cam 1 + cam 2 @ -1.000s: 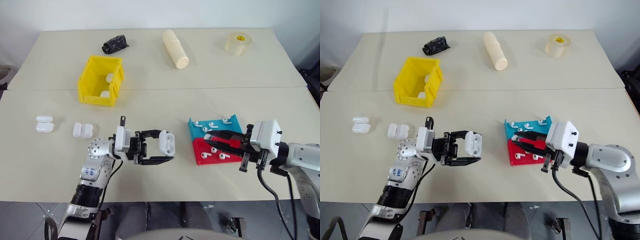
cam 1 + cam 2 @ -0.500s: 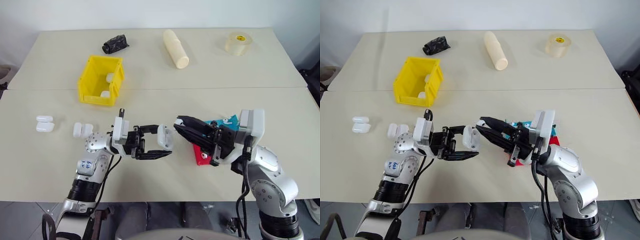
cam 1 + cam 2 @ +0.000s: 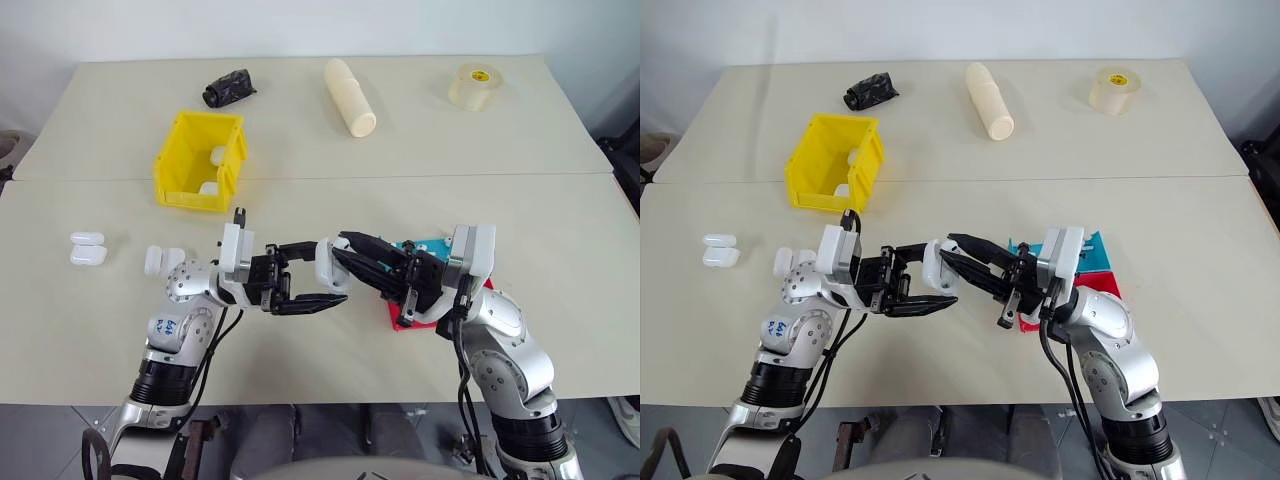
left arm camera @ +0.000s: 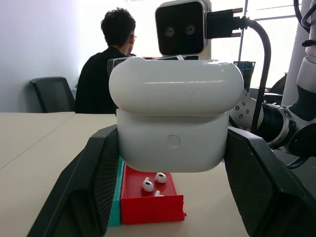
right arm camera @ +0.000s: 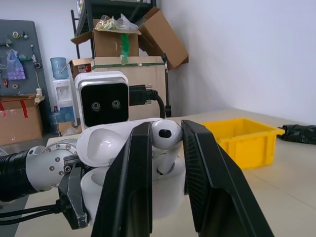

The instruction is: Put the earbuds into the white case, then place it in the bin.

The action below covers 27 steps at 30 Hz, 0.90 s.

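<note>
While left end effector (image 3: 322,287) clamps the white case (image 4: 174,121), right end effector (image 5: 164,148) pinches an earbud (image 5: 165,136).

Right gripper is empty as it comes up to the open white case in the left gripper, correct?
Not empty. The right gripper is shut on an earbud, as the right wrist view shows. The rest holds: it is at the open white case, which the left gripper grips.
</note>
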Available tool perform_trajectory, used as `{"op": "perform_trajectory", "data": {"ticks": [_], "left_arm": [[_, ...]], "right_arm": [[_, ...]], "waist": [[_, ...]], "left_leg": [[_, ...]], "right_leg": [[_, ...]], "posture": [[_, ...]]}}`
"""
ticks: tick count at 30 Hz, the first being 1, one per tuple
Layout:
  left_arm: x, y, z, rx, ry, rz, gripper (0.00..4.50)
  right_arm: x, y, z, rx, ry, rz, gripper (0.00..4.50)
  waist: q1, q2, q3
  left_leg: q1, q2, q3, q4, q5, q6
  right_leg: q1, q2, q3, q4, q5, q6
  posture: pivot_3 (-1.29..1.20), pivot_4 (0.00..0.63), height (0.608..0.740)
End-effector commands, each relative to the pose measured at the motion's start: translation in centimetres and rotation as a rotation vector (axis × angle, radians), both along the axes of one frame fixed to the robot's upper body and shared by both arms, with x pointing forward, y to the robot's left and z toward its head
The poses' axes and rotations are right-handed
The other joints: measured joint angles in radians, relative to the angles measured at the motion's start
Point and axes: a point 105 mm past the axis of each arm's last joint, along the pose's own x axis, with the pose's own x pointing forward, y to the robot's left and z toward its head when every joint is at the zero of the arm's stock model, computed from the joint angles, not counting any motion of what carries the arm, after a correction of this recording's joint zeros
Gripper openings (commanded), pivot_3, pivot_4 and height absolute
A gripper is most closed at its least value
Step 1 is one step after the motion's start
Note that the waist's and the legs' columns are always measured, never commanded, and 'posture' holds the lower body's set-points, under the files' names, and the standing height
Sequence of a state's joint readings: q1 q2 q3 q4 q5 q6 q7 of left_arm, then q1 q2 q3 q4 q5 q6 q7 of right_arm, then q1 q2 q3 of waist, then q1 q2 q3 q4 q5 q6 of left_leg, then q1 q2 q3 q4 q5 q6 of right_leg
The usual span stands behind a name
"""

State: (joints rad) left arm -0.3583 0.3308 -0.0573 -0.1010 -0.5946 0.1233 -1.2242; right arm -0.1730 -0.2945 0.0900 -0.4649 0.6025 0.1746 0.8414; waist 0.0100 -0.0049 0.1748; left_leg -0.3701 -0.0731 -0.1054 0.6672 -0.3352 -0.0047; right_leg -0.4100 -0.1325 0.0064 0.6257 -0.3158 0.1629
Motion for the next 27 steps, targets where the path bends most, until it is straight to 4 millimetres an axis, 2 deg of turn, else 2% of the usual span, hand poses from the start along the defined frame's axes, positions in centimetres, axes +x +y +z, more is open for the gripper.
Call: {"op": "perform_trajectory", "data": {"ticks": [1,17,19,27], "left_arm": [[-0.8,-0.2,1.2,-0.029,-0.050,-0.027,2.78],[-0.7,-0.4,1.9,-0.052,-0.066,-0.013,2.78],[-0.7,-0.4,1.9,-0.054,-0.068,-0.015,2.78],[-0.8,-0.5,1.9,-0.057,-0.067,-0.016,2.78]], "right_arm": [[0.0,0.1,0.0,0.006,-0.022,-0.001,0.52],[-0.1,0.5,-2.4,-0.136,-0.074,0.031,0.52],[-0.1,0.6,-2.6,-0.140,-0.063,0.041,1.24],[-0.3,0.4,-2.6,-0.139,-0.048,0.071,3.58]], "waist": [[-0.002,0.000,0.000],[-0.011,0.000,0.000],[-0.011,0.000,0.000],[-0.011,0.000,0.000]], "left_leg": [[0.000,0.000,0.000,0.000,0.000,0.000],[0.000,0.000,0.000,0.000,0.000,0.000],[0.000,0.000,0.000,0.000,0.000,0.000],[0.000,0.000,0.000,0.000,0.000,0.000]], "right_leg": [[0.000,0.000,0.000,0.000,0.000,0.000],[0.000,0.000,0.000,0.000,0.000,0.000],[0.000,0.000,0.000,0.000,0.000,0.000],[0.000,0.000,0.000,-0.001,0.000,0.000]], "posture": [[0.00,0.150,0.740],[0.00,0.150,0.740],[0.00,0.150,0.740],[0.00,0.150,0.740]]}}
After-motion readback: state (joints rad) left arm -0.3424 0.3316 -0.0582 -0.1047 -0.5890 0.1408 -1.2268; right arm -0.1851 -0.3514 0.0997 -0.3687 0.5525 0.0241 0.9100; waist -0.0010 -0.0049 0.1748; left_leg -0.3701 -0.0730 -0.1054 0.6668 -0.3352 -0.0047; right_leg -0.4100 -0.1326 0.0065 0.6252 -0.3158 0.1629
